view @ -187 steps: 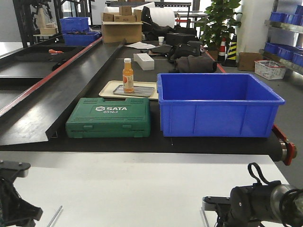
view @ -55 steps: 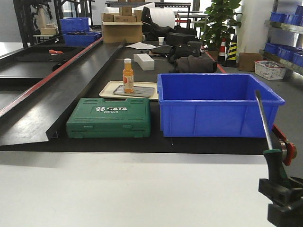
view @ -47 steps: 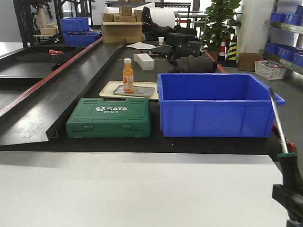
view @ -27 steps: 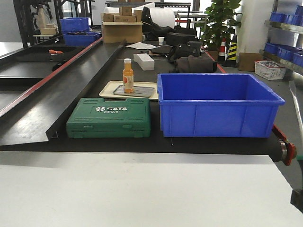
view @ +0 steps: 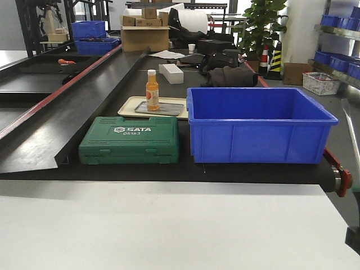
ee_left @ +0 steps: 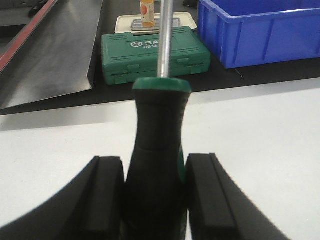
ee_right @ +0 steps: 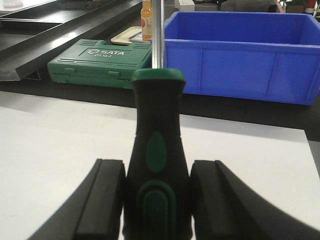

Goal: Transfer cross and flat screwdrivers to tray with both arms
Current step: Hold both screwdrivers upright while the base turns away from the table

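Screwdriver one (ee_left: pixel 160 115) is clamped by the handle in your left gripper (ee_left: pixel 156 167) over the white desk (ee_left: pixel 260 130), shaft sticking straight out past the fingers (ee_left: pixel 107 190). Your right gripper (ee_right: pixel 159 172) pinches screwdriver two (ee_right: pixel 157 105); its shaft stands pretty much upright, tip up, by the desk's right edge. Grey tray (view: pixel 169 108) sits behind the green toolbox (view: pixel 129 140).

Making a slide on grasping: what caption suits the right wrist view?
Right gripper clamps a black-and-green screwdriver by its handle, shaft pointing toward a green SATA case and blue crate.
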